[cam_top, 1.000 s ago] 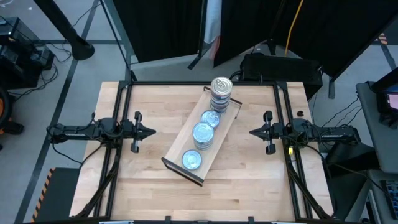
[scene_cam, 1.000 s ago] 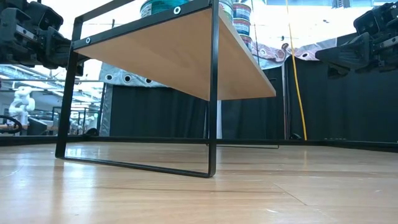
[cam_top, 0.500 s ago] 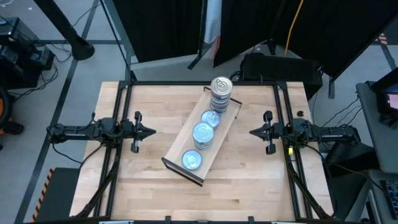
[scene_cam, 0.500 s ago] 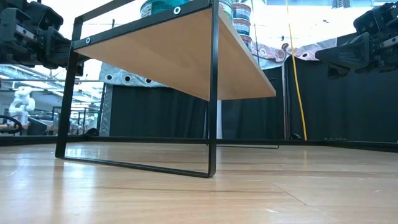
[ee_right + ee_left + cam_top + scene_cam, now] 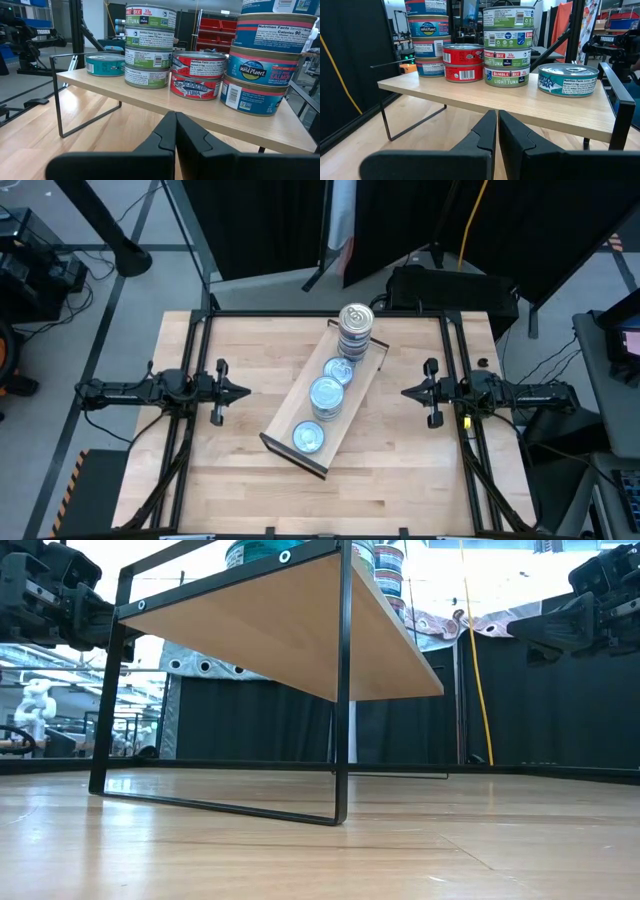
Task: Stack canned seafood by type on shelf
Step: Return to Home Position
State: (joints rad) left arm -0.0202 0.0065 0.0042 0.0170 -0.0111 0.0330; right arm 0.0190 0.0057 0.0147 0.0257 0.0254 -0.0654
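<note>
The shelf (image 5: 337, 428) stands slanted in the middle of the counter (image 5: 400, 480), and all the tins are on it, in four groups along its length. At the far end is the tall blue stack (image 5: 355, 328). Next to it is the red pair (image 5: 464, 62), one tin on the other, then the green stack (image 5: 508, 47) of four. At the near end one teal tin (image 5: 308, 438) stands alone, a little apart from the green stack. The left pincer (image 5: 243, 391) hangs over the left side of the counter, well apart from the shelf and pointing toward it. Its fingers are pressed together and hold nothing. The right pincer (image 5: 406, 392) is over the right side in the same way, also closed and empty.
</note>
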